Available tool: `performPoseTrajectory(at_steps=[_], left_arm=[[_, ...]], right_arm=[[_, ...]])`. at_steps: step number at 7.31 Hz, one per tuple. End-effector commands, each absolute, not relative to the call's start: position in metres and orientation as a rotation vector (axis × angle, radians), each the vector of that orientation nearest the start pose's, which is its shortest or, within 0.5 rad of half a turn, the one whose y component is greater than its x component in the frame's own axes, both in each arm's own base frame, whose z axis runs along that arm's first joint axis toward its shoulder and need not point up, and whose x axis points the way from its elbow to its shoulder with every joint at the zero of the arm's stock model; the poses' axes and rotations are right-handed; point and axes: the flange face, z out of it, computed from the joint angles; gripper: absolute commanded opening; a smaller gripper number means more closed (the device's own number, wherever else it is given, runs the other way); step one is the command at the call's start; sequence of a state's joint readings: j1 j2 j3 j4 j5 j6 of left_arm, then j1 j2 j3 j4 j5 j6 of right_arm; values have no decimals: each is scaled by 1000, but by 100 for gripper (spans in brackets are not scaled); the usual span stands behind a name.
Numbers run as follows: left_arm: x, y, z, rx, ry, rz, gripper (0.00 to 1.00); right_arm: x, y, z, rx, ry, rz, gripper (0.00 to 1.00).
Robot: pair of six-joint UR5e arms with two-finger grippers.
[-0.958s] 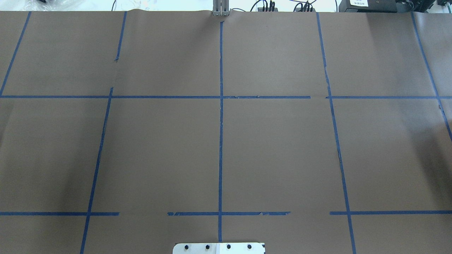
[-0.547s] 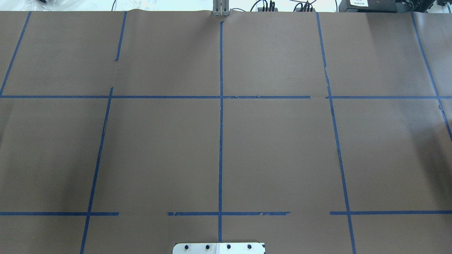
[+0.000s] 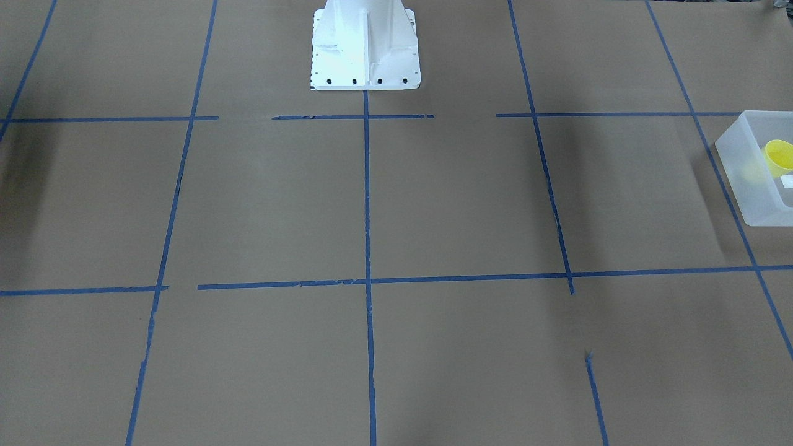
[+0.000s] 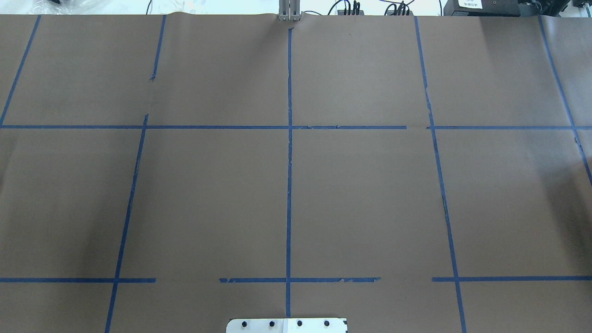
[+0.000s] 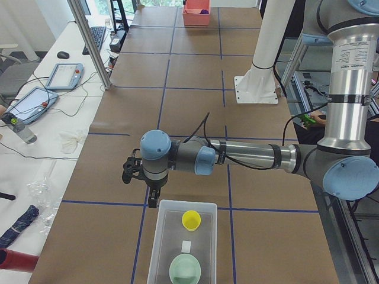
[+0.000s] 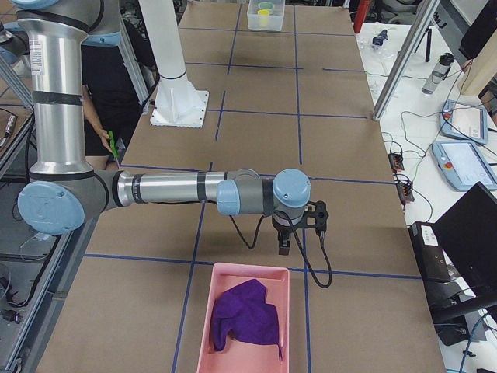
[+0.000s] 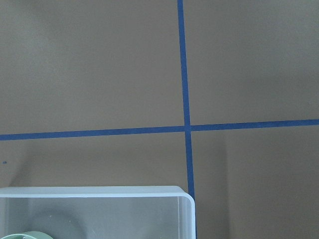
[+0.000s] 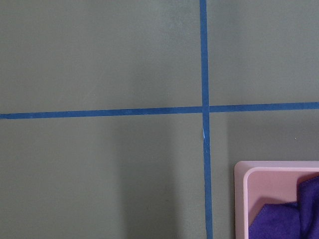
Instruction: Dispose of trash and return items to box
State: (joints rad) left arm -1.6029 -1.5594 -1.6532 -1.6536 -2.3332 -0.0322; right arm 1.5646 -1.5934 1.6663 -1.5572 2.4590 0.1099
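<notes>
Small yellow tapered plastic cup [image 5: 190,220] is sitting upright inside the translucent frosted-white rectangular plastic bin [image 5: 155,244] w/ rounded corners, toward the bin's 12 o'clock end in the ext. left view. A pale green glossy round bowl [image 5: 185,270] is lying at the 6 o'clock end, w/ a small white label [image 5: 186,245] btwn them. In the front-facing view the bin is showing at 3 o'clock, cut by the edge, w/ the cup showing over its matte wall.

L gripper [image 5: 153,199] is hanging fingers-down just beside the bin's far short wall, approx 11 o'clock of the cup. How far it's spread: can't tell. It isn't carrying anything.

R gripper [image 6: 285,247] is hovering at 12 o'clock of a smooth pink rectangular plastic tray [image 6: 203,311] holding a crumpled purple cloth [image 6: 247,315]. Its spread: can't tell either. It's empty too.

Table [image 4: 208,194] is wearing matte brown paper gridded w/ blue tape [image 4: 289,185].
</notes>
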Motion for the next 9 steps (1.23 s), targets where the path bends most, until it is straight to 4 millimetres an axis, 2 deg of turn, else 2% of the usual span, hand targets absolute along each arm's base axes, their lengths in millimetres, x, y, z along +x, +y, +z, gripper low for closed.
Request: performPoseTrajectory(at_steps=[1,2,9], left_arm=[[-80,-494,615,147,761,-2,100],[-80,-494,615,147,761,-2,100],[-80,-495,615,148,762,0,100]], right_arm=[[54,-478,619,18,-890,65,100],[55,-474,620,18,-890,70,100],[55,-478,617,24,-891,68,100]])
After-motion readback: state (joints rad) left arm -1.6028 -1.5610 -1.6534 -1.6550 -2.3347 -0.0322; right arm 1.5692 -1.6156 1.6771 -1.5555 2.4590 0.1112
